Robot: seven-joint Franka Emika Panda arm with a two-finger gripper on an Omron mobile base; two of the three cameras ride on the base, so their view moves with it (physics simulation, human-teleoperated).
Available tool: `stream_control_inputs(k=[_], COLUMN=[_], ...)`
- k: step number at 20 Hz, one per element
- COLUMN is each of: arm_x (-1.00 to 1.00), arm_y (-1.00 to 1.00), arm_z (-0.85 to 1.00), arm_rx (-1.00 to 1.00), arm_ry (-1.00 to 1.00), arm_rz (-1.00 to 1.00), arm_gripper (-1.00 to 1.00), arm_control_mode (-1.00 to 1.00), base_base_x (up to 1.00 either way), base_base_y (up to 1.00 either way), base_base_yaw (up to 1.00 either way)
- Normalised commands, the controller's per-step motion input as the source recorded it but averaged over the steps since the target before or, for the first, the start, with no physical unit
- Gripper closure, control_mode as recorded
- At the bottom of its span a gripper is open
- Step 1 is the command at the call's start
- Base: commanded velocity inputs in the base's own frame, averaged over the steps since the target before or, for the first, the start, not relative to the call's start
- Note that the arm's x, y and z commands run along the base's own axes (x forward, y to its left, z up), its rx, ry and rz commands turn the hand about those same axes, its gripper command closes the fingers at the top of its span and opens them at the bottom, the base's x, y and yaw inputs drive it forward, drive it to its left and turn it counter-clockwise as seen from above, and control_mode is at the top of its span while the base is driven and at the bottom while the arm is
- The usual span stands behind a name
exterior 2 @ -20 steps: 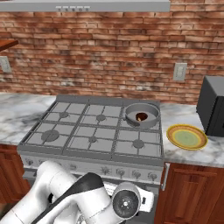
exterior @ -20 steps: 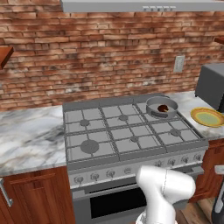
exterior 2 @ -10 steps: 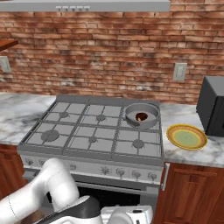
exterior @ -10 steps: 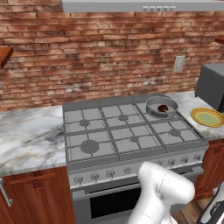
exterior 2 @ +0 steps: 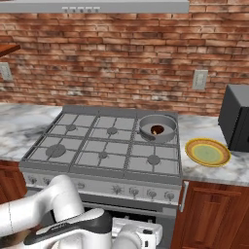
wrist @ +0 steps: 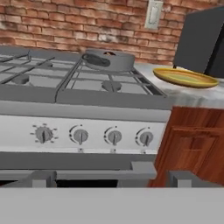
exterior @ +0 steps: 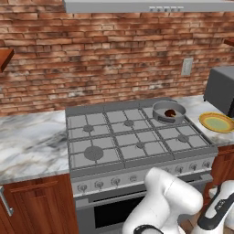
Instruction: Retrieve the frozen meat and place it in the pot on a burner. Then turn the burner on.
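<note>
Arm folded low; end effector (wrist: 106, 175) open, facing knobs (wrist: 113, 136).

The stove (exterior: 137, 141) stands between two stretches of bench (exterior: 27, 146), against the brick wall (exterior: 114, 59). The pot (exterior: 168, 111) sits on the back right burner, with the meat (exterior: 170, 112) inside it. To the right of the stove, on the bench, lies a plate (exterior: 216, 122), and behind the plate stands a microwave (exterior: 221, 89). A row of knobs (wrist: 113, 136) runs along the stove's front, above the oven door (exterior: 109, 210). The hood (exterior: 146, 5) hangs over the stove.
</note>
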Motion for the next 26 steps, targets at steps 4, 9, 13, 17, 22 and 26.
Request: stream_control_inputs(k=[4,9,13,17,22,26], arm_x=[0.09,0.13,0.17,0.06,0.18,0.43], arm_y=[-0.02,-0.05,0.02,0.00,0.02,0.03], arm_z=[0.00,-0.06,-0.11,0.00,0.00,0.00], arm_rx=[0.08,0.01,-0.01,0.00,0.00,0.00], arm_ry=[-0.05,-0.25,-0.15,-0.01,0.00,0.00], arm_rz=[0.04,0.04,0.04,0.00,0.00,0.00], arm_gripper=[-1.00,-1.00,-1.00,-1.00,-1.00,-1.00], arm_control_mode=[-1.00,-1.00,-1.00,-1.00,-1.00,-1.00], base_base_x=[0.00,0.00,0.00,0.00,0.00,0.00], base_base_y=[0.00,0.00,0.00,0.00,0.00,0.00], base_base_yaw=[0.00,0.00,0.00,0.00,0.00,0.00])
